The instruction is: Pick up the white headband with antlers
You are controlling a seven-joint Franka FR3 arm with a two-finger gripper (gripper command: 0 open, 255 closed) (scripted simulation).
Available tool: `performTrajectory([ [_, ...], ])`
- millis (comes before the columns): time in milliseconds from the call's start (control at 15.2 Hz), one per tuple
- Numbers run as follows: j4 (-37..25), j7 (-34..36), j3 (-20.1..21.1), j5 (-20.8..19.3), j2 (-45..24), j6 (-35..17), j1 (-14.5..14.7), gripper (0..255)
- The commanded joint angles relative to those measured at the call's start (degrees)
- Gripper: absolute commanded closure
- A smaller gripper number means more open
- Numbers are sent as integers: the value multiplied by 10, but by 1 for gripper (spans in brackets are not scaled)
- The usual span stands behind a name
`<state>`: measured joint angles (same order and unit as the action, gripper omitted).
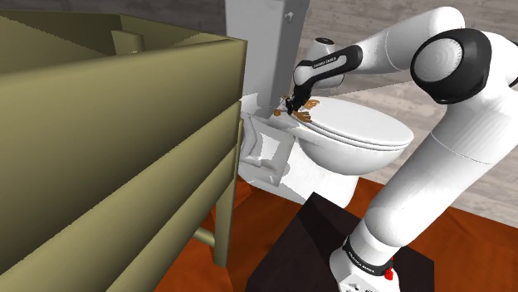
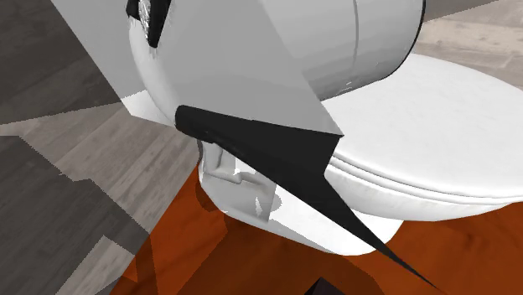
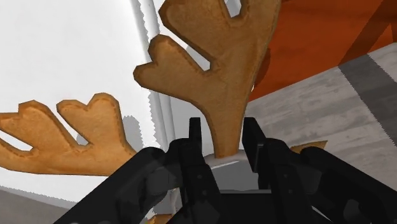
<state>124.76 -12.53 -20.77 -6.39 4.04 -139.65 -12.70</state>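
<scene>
Currently, we see the gripper (image 3: 224, 142) narrowed onto one brown antler's stem, fingers (image 3: 196, 137) clasping it, the antler headband (image 1: 309, 107) at the rear of the closed white toilet lid (image 1: 369, 126), red-orange floor (image 1: 266, 240) below.

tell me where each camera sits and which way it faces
Shoulder view: beside the stand, looking down past the arm to the toilet lid.
Second exterior view: close in, looking down on the toilet lid; a white rounded part, probably the arm, in front.
Wrist view: on the hand, looking along its fingers clasping the antler headband.
Both exterior views share the toilet lid.
</scene>
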Motion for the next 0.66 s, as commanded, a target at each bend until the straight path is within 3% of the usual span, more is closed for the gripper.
performTrajectory([
  [0, -11, 1, 1, -2, 8, 13, 1, 255],
  [594, -49, 1, 4, -5, 26, 68, 2, 255],
])
